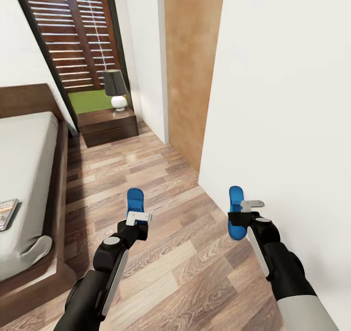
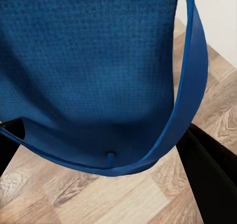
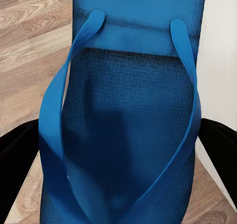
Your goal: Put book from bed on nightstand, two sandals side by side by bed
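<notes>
item 1 – left gripper (image 1: pixel 137 213): at about 7 o'clock in the head view, raised over the wood-plank floor (image 1: pixel 161 175), clamped on one blue sandal (image 1: pixel 135 200). in the left wrist view that sandal (image 2: pixel 89 70) sits close against the camera, its strap (image 2: pixel 190 100) looping out over the planks.

item 2 – right gripper (image 1: pixel 243 213): at about 5 o'clock, just beside the white wall (image 1: pixel 292 126), closed on the second sandal (image 1: pixel 236 213), which is held with its toe end toward the robot. in the right wrist view this sandal (image 3: pixel 133 150) lies between the dark fingers (image 3: pixel 17 150), both straps plain to see.

item 3 – the bed (image 1: pixel 29 165): along the 9 o'clock edge, grey mattress on a dark frame. the book (image 1: pixel 7 214) lies on the mattress at the picture's far left margin, partly cut off.

item 4 – a nightstand (image 1: pixel 108 125): at about 11 o'clock, beside the headboard under the tall window (image 1: pixel 73 33), carrying a small lamp (image 1: pixel 116 88) with a dark shade.

progress, as judged: both sandals are picked up but neither is set down – the side-by-side placing next to the bed is yet to do. the book has not left the bed, so its transfer to a nightstand also remains. roughly the first third looks done; the floor strip between bed frame and grippers appears the likely drop spot.
</notes>
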Robot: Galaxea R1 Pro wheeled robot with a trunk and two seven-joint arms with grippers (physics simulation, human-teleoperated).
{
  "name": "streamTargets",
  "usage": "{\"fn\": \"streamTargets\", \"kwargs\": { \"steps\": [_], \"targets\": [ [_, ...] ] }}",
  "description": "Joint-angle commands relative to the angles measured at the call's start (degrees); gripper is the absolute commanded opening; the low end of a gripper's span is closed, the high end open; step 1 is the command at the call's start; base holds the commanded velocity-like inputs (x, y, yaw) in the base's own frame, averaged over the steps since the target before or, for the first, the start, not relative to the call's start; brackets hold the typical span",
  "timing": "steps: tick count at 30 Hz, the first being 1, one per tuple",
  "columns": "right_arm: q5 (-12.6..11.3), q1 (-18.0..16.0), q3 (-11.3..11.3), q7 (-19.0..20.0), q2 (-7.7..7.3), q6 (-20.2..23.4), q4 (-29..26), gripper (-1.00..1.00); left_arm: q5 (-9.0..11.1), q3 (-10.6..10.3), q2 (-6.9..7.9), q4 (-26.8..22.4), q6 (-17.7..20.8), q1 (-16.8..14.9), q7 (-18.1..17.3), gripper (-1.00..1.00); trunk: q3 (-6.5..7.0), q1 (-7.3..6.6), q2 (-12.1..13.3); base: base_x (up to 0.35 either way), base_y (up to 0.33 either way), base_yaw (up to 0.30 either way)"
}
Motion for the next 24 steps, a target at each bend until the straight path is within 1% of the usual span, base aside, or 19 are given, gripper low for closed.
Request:
{"fn": "streamTargets", "kwargs": {
  "steps": [1,24],
  "targets": [
    [0.02,-0.02,0.08,-0.21,-0.05,0.28,-0.07,-1.00,-0.53,-0.08,-0.02,-0.05,0.30,-0.05,0.01,-1.00,-0.05,0.02,-0.02,0.281,-0.226,0.274],
    [-0.07,-0.02,0.08,-0.21,-0.05,0.28,-0.07,-1.00,-0.53,-0.08,-0.02,-0.05,0.29,-0.05,0.02,-1.00,-0.05,0.02,-0.02,0.275,-0.228,0.274]
  ]
}}
